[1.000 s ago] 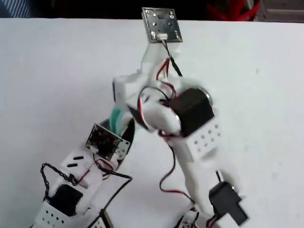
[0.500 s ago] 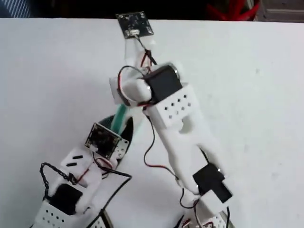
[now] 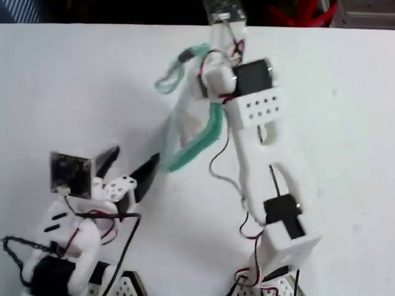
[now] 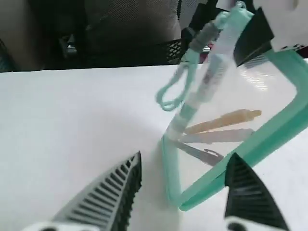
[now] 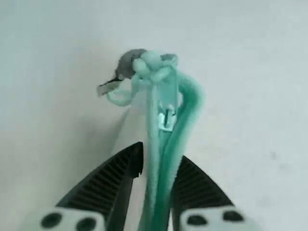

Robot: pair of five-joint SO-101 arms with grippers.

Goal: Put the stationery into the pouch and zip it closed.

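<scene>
The pouch (image 3: 199, 143) is clear plastic with green trim and stands tilted on one corner on the white table. My right gripper (image 3: 207, 102) is shut on its upper edge, beside the zipper pull (image 5: 166, 119) and green cord loop (image 3: 168, 81). In the right wrist view the gripper (image 5: 161, 154) pinches the trim. Inside the pouch (image 4: 250, 139) lie an orange pen (image 4: 226, 120), a grey pen (image 4: 216, 136) and a darker one (image 4: 197, 151). My left gripper (image 3: 133, 159) is open, just short of the pouch's lower corner; its fingers (image 4: 120, 190) stand wide apart.
The table's far edge (image 3: 92, 23) runs along the back, with dark objects and a red thing (image 3: 296, 12) behind it. Loose cables (image 3: 126, 237) hang by the left arm's base. White table (image 3: 74, 92) lies open to the left and right of the arms.
The right arm has swung toward the far side, dragging the pouch up onto its corner. The left gripper has come off the pouch, opened and drawn back to the left.
</scene>
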